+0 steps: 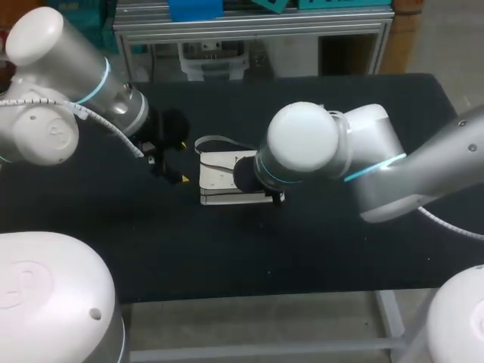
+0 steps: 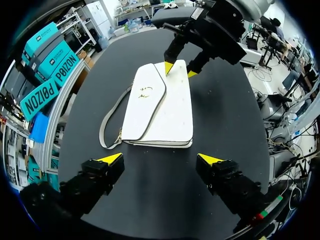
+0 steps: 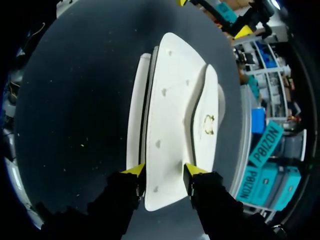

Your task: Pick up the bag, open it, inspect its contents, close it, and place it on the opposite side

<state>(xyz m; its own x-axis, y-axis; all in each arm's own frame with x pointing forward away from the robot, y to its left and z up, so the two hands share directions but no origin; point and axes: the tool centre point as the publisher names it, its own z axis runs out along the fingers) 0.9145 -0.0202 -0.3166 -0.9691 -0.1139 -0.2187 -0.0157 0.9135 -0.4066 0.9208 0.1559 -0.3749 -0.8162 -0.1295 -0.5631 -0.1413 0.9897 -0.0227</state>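
White bag (image 1: 219, 178) lies flat about the middle of the black desk (image 1: 249, 257), its long sides parallel to the near edge. The left gripper (image 2: 160, 159) hangs just off the bag's left end, clear of it. It is released, with its yellow-tipped fingers (image 2: 111, 159) spread wide and nothing between them. The right gripper (image 3: 164, 171) is down at the bag's right end, with that end directly under it. Whether it grasps the bag or only rests there I cannot tell. The bag's flap (image 2: 145, 100), with a small gold clasp (image 3: 209, 124), covers the half toward the far edge. A grey strap (image 2: 107, 122) loops out from that far side onto the desk, near the bag's left end.
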